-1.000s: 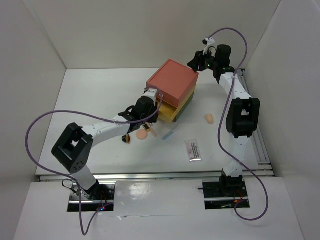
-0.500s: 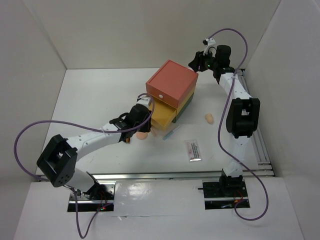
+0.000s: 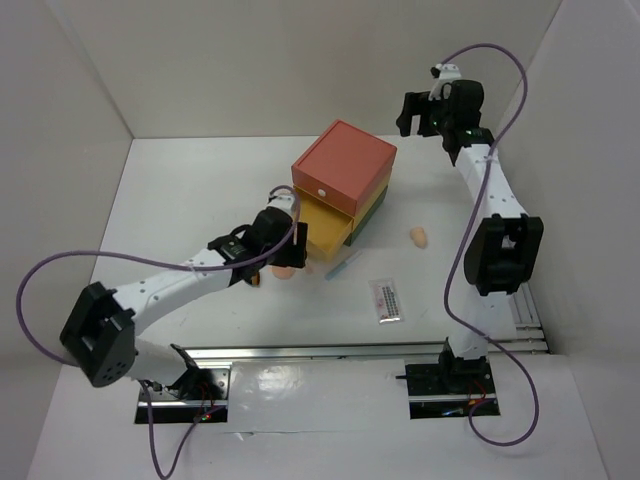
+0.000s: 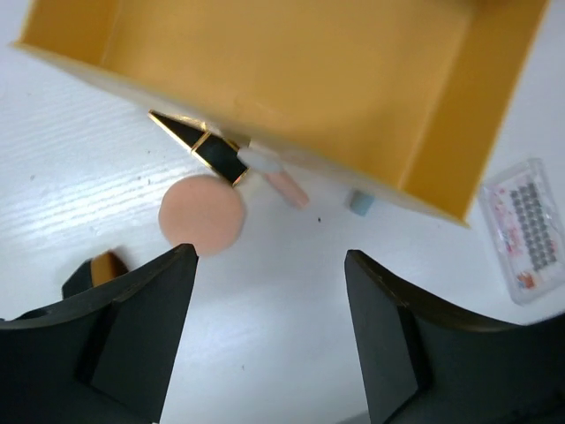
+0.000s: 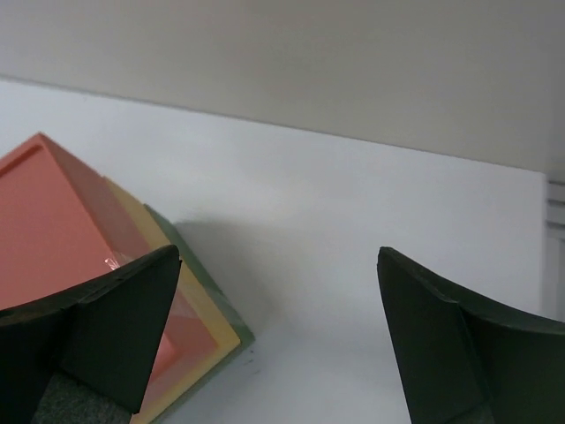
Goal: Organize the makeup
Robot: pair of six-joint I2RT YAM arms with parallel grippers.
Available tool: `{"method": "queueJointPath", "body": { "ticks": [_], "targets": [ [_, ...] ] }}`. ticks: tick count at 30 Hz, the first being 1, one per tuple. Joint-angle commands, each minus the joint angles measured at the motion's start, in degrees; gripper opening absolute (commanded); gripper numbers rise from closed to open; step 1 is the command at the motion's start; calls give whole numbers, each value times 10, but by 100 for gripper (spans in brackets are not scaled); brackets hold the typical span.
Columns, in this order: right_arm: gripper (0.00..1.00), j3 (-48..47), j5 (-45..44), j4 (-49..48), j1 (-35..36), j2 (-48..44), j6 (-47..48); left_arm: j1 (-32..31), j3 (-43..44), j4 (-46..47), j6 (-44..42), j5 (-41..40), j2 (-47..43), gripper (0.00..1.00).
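L hand [image 4: 269, 296] wide open, empty, over white tabletop [image 4: 282, 371] by pulled-out yellow plastic drawer [image 4: 291, 71]. Round peach-beige compact [image 4: 201, 215] and black-gold lipstick tube [image 4: 207, 150] lying at drawer front; clear plastic lash pack [image 4: 528, 230] further R. R hand [image 5: 278, 283] wide open, empty, raised past coral-topped drawer box [image 5: 53, 203].

A round peach compact [image 4: 201, 215] and a black-gold lipstick tube [image 4: 199, 146] lie just before the open drawer [image 4: 291, 71] of the coral-yellow-green drawer box [image 3: 343, 170]; a peach sponge [image 3: 419, 236] right of the box, a clear lash pack [image 3: 386, 298] before it
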State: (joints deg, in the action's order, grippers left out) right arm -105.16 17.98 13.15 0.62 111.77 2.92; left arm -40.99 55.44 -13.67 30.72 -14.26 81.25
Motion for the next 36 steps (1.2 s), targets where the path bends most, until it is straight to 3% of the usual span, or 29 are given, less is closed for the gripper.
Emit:
{"method": "queueJointPath", "body": {
  "ticks": [1, 5, 8, 10, 17, 19, 21, 27, 36],
  "targets": [
    [100, 10, -140, 50, -8, -100, -40, -2, -6, -80, 48, -10, -74, 82],
    [100, 128, -196, 108, -8, -242, -105, -2, -21, -177, 96, -9, -159, 84],
    [100, 255, -221, 155, -2, -319, -172, -2, -50, -245, 157, -29, -250, 98],
    [100, 347, -205, 171, 24, -387, -211, -2, -73, -285, 196, -46, -301, 100],
    [100, 493, -229, 295, 140, -504, -246, 10, -95, -366, 274, -52, -341, 100],
    [100, 529, -173, 289, 169, -535, -246, 10, -89, -366, 288, -58, -348, 100],
    [100, 580, -150, 275, 220, -541, -266, 10, -89, -366, 283, -58, -357, 100],
    [100, 627, -220, 261, 349, -497, -317, 15, -84, -352, 283, -70, -365, 100],
    [100, 655, -352, 217, 393, -381, -355, 15, -84, -347, 283, -59, -336, 100]
  ]
}}
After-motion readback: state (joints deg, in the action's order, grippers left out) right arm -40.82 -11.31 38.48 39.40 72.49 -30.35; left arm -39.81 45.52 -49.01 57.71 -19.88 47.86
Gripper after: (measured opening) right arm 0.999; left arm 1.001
